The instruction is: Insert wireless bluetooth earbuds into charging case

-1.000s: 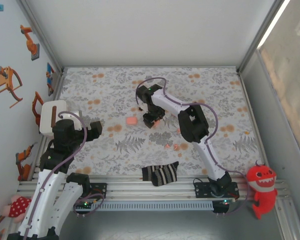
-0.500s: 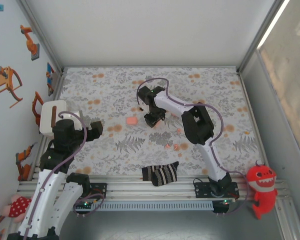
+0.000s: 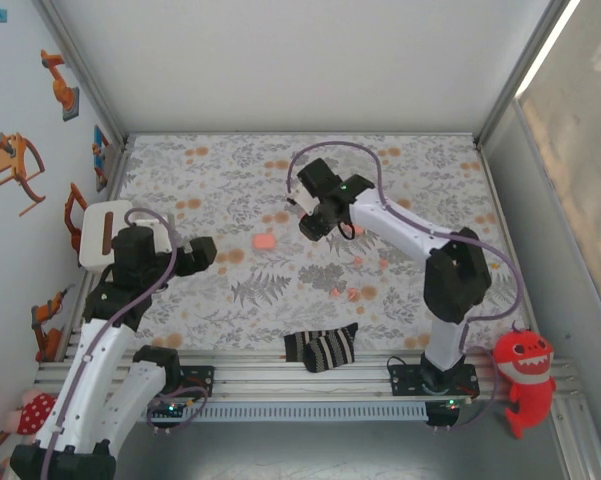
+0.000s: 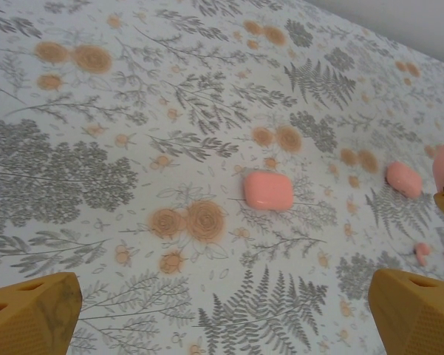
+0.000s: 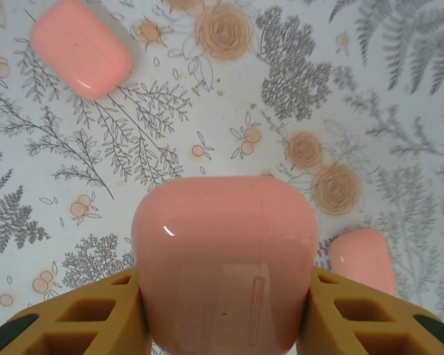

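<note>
The right claw (image 5: 225,314) is pinching a pink case (image 5: 223,251), its yellow fingers (image 5: 114,314) pressing on the two sides of the rounded shell and holding it over the flowered cloth (image 3: 420,190) that is covering the desk (image 3: 240,375). Seen from above, the arm is reaching out toward the far middle of the desk. In the right wrist view, a second case (image 5: 80,48) is lying flat on the cloth toward the upper left, well apart from the held one. A third case (image 5: 362,259) is lying just beside the finger on the right of that view. Two small coral earbuds (image 4: 422,253) are resting loose on the cloth near each other, nearer the arm bases than the cases and outside all of them. The left claw (image 4: 222,318) is spread wide and gripping nothing, hovering over the left part of the cloth and facing the cases. A striped sock (image 3: 322,347) is lying at the near edge of the cloth, and a red toy (image 3: 522,375) is sitting at the near right corner.
</note>
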